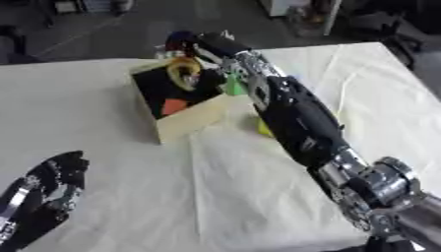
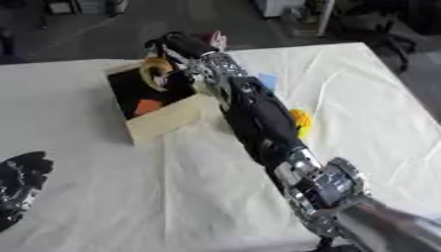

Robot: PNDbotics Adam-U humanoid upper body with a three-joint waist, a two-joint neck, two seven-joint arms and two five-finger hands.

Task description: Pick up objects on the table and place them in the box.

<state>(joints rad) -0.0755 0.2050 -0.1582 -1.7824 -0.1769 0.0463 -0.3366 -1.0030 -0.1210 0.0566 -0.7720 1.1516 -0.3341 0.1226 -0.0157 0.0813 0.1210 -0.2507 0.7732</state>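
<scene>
A tan cardboard box [image 1: 195,121] with a dark inside stands on the white cloth at the upper middle. An orange piece [image 1: 175,105] lies inside it. My right arm reaches from the lower right up to the box. My right hand [image 1: 205,45] is over the box's far corner, fingers curled on a yellow ring-shaped object [image 1: 183,72] that hangs just over the opening. My left hand [image 1: 49,189] hovers open at the lower left, fingers up, holding nothing.
A green piece [image 1: 234,88] lies against the box's right side. On the cloth to the right of my arm sit a yellow object [image 2: 299,121] and a light blue piece [image 2: 268,79]. The table's far edge runs just behind the box.
</scene>
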